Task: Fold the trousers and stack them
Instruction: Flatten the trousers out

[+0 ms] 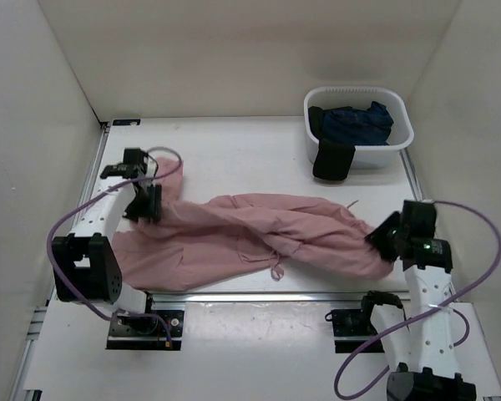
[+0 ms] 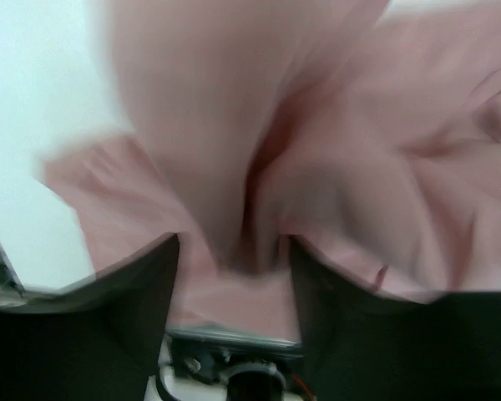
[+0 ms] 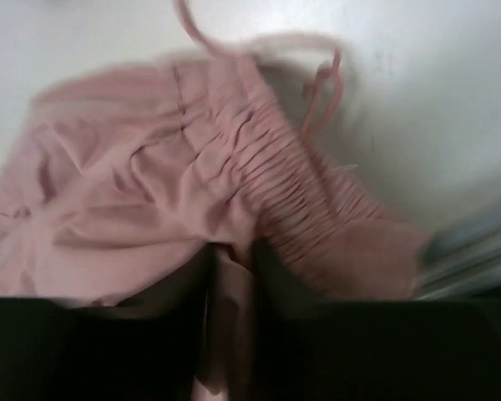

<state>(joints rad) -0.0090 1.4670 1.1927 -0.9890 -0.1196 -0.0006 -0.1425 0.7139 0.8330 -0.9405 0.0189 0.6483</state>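
One pair of pink trousers (image 1: 250, 238) lies on the one surface (image 1: 234, 159). One white tub (image 1: 401, 138) stands far right, holding one dark blue garment (image 1: 355, 124), with one black garment (image 1: 332, 160) over its near rim. There are two grippers, the left gripper (image 1: 146, 205) and the right gripper (image 1: 384, 238), and two purple cables (image 1: 60, 230).

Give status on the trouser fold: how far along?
Early. Done: nothing yet; the trousers lie unfolded and twisted across the table. In hand: the left gripper is letting go of fabric at the leg end, and the right gripper pinches by the elastic waistband. Left: every fold, then stacking.
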